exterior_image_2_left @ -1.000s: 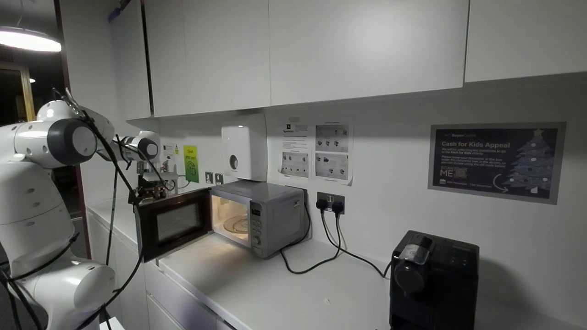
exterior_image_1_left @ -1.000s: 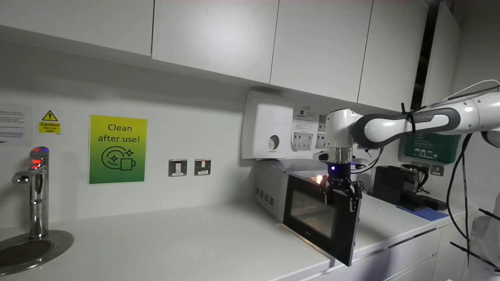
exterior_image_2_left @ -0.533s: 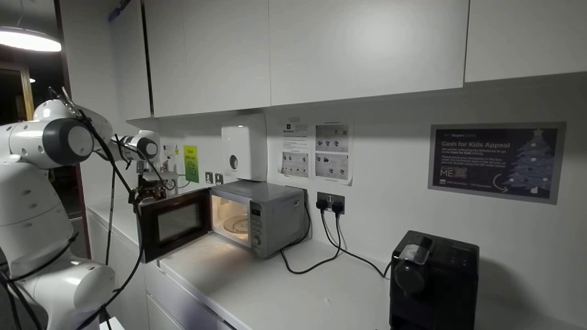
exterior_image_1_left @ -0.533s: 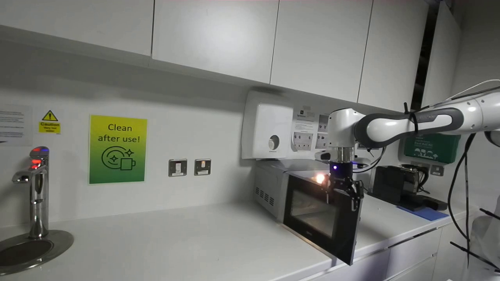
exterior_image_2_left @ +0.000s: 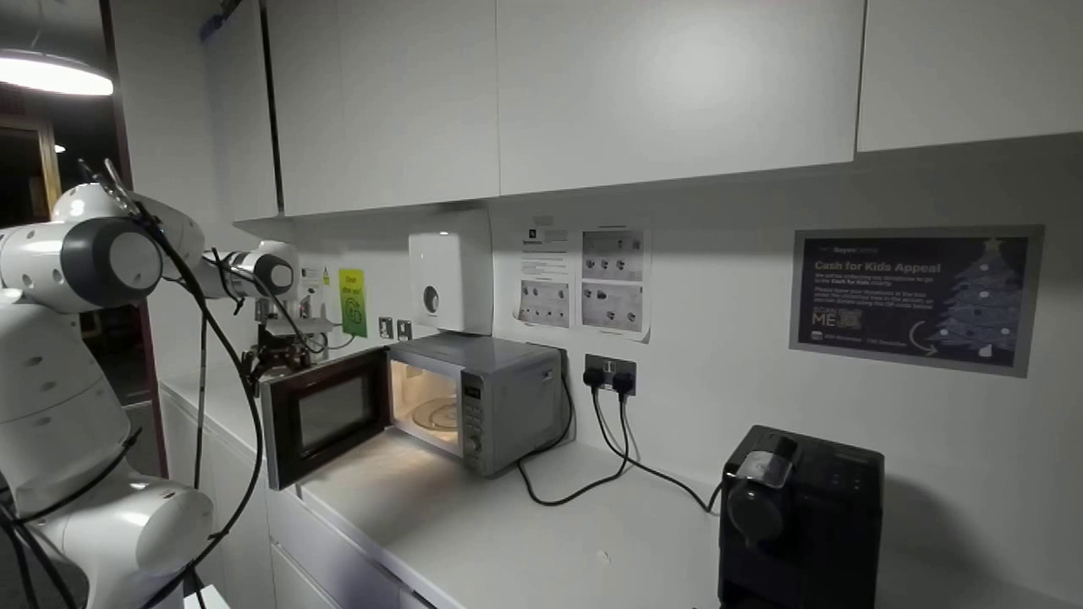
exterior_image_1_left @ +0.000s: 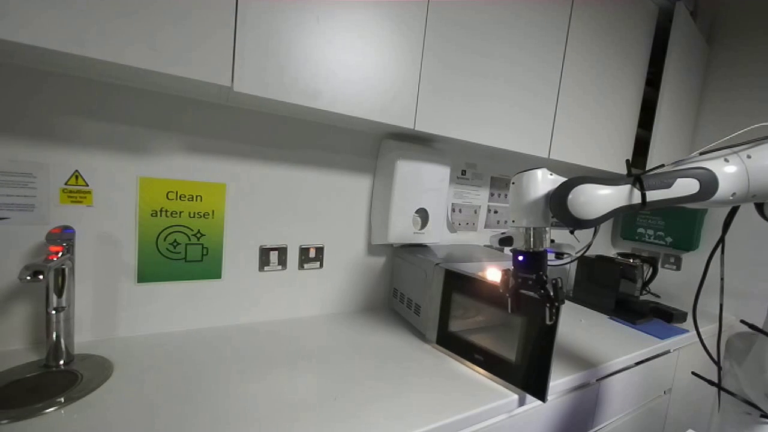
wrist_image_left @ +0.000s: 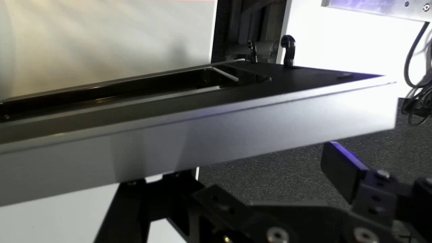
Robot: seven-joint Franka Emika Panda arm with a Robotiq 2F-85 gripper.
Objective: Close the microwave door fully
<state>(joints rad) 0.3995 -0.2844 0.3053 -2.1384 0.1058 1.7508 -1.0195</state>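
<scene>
The silver-grey microwave (exterior_image_1_left: 414, 294) stands on the counter, its lit cavity with a glass turntable facing out in an exterior view (exterior_image_2_left: 436, 414). Its dark microwave door (exterior_image_1_left: 534, 366) is swung wide, the free edge reaching past the counter's front. My gripper (exterior_image_1_left: 532, 312) points down on the door's outer face, close to the free edge; the door (exterior_image_2_left: 279, 431) partly covers it in an exterior view. In the wrist view the door's silver top edge (wrist_image_left: 236, 131) crosses above spread fingers (wrist_image_left: 341, 172) with nothing between them. One fingertip is hidden under that edge, so contact is unclear.
Two latch hooks (wrist_image_left: 288, 50) stick out of the door's inner face. A white dispenser (exterior_image_1_left: 411, 198) hangs behind the microwave, under the wall cabinets (exterior_image_1_left: 336, 66). Black cables (exterior_image_2_left: 550, 501) and a coffee machine (exterior_image_2_left: 804, 524) occupy the counter past the microwave.
My gripper has shifted steadily along with the door, whose free edge has swung slightly inward, toward the microwave's front. The fingers look equally spread throughout.
</scene>
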